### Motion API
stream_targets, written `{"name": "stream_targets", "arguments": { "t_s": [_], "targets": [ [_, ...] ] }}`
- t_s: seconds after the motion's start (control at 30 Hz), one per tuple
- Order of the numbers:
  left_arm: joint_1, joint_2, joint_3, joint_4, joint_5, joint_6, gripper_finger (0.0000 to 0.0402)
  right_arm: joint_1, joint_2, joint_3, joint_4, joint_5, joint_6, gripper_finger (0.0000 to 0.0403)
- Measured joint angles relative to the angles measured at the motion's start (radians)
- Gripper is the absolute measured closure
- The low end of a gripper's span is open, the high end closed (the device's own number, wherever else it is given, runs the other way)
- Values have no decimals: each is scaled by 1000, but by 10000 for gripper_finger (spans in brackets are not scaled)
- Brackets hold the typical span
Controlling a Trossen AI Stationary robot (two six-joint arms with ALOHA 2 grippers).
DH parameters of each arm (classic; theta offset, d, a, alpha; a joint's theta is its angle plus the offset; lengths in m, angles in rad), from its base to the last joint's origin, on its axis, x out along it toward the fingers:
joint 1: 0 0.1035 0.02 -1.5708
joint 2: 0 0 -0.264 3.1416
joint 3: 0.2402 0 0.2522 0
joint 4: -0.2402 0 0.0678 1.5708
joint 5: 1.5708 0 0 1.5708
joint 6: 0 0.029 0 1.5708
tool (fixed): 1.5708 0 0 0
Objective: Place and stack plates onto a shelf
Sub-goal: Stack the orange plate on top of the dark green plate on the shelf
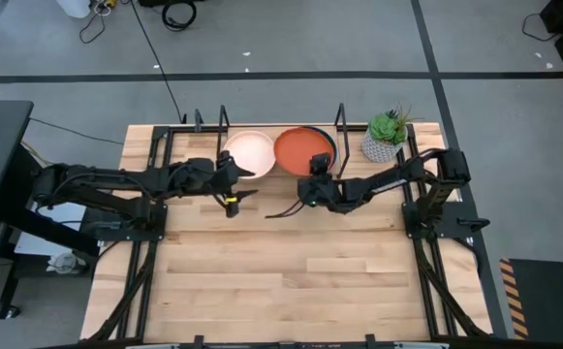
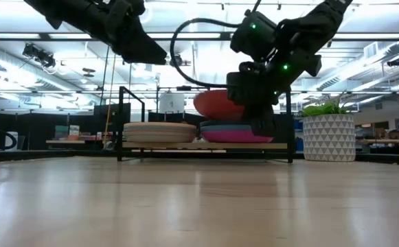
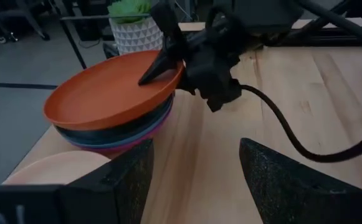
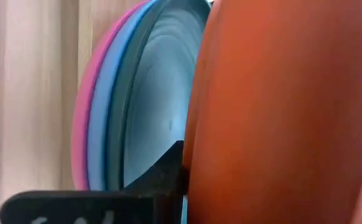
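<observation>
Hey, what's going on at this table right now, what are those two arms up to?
The robot is stacking plates on the shelf at the far edge of the table. The right gripper is shut on the rim of the orange plate, holding it tilted over the stack of dark teal, blue and pink plates. It is not lying flat yet. A second stack topped by a cream plate sits beside it. The left gripper is open, holds nothing and hangs near the cream plate. A potted plant stands at the shelf's end.
</observation>
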Motion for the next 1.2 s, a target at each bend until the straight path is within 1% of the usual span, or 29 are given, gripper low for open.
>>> {"name": "stream_targets", "arguments": {
  "t_s": [0.1,0.2,0.27,0.4,0.53,0.63,0.87,0.97,1.1,1.2],
  "targets": [
    [0,0,-1,-4,0,-4,159,-17,0,0,-17,-11,3,313],
    [0,0,-1,-6,0,-6,159,-39,0,1,-46,-81,30,281],
    [0,0,-1,-8,0,-9,159,-50,0,2,-52,-104,43,255],
    [0,0,-1,-8,0,-21,159,-53,-9,18,-84,-73,44,210],
    [0,0,-1,-10,0,-25,159,-45,-51,51,-133,-157,46,185],
    [0,1,-1,-10,0,-25,159,-45,-84,72,-176,-219,60,180],
    [0,1,-1,-17,4,-31,159,-45,-130,134,-397,-374,195,183],
    [0,1,-1,-16,4,-31,159,-52,-146,155,-409,-437,225,182],
    [-4,1,-1,-20,12,-52,159,-84,-148,159,-434,-434,275,183],
    [-14,1,-1,-23,22,-52,159,-83,-148,159,-449,-509,315,187]
  ]
}}
